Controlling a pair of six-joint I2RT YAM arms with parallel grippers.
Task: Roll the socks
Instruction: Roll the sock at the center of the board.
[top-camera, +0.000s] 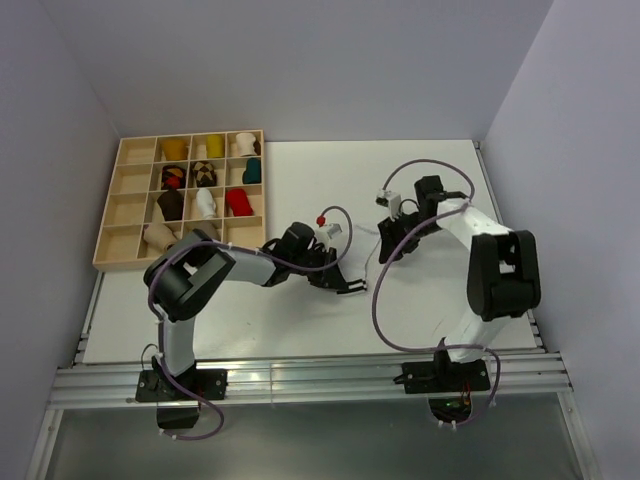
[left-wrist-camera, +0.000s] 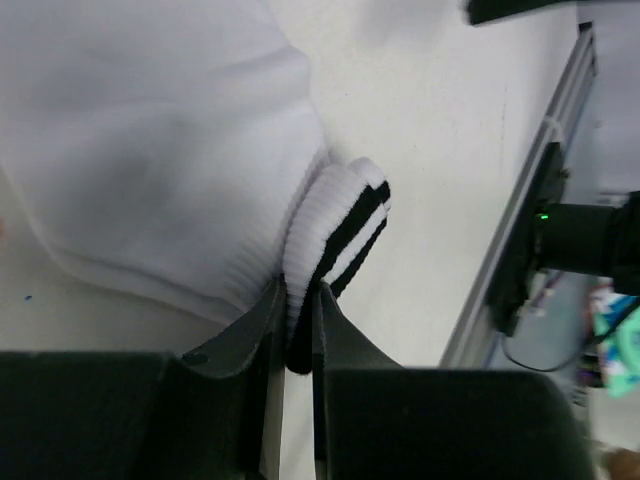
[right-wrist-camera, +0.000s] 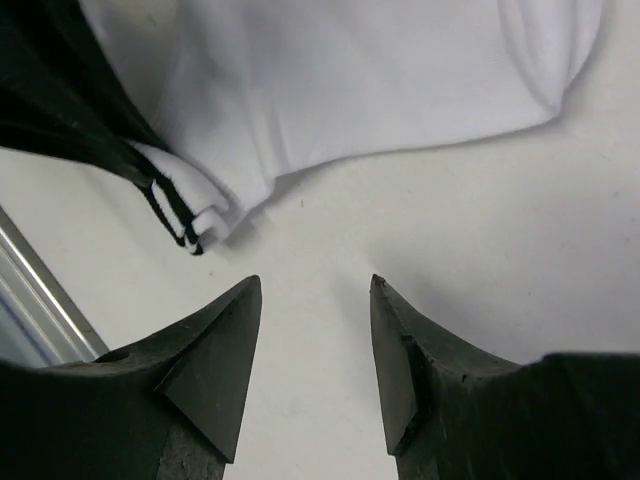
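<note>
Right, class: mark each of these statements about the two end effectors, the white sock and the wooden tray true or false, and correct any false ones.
1. The left end effector is shut on the white sock's striped cuff. True.
2. The right end effector is gripping the sock. False: it is open above the bare table, beside the sock.
3. The cuff's stripes are red. False: they are black.
4. Several compartments of the wooden tray are filled. True.

The sock (left-wrist-camera: 150, 150) lies on the table (top-camera: 300, 325), right of the tray (top-camera: 130, 181).
</note>
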